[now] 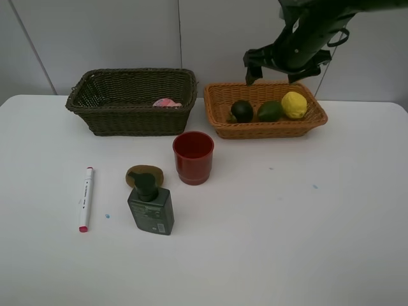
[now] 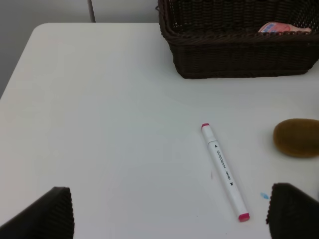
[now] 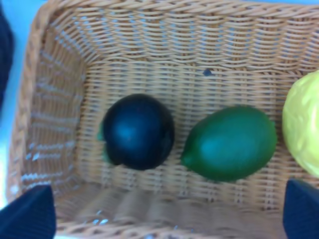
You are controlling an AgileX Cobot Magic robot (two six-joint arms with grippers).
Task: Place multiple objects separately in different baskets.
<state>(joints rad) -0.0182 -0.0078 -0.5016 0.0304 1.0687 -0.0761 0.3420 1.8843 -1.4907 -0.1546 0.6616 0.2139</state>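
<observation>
My right gripper point(image 1: 274, 76) hangs open over the light orange basket point(image 1: 268, 130), holding nothing. In that basket lie a dark round fruit point(image 1: 241, 111), a green lime point(image 1: 270, 111) and a yellow lemon point(image 1: 294, 104). The right wrist view looks straight down on the dark fruit point(image 3: 137, 132), the lime point(image 3: 229, 143) and the lemon point(image 3: 301, 129). A pink bottle point(image 1: 167, 102) lies in the dark basket point(image 1: 127, 118). On the table are a red cup point(image 1: 193, 157), a green pump bottle point(image 1: 150, 205), a kiwi point(image 1: 144, 174) behind it and a white marker point(image 1: 85, 198). My left gripper point(image 2: 169, 214) is open short of the marker point(image 2: 224, 172).
The white table point(image 1: 287, 223) ends at a wall behind both baskets. In the left wrist view the kiwi point(image 2: 298, 137) lies to one side of the marker and the dark basket point(image 2: 239, 59) stands beyond it. The left arm is outside the exterior view.
</observation>
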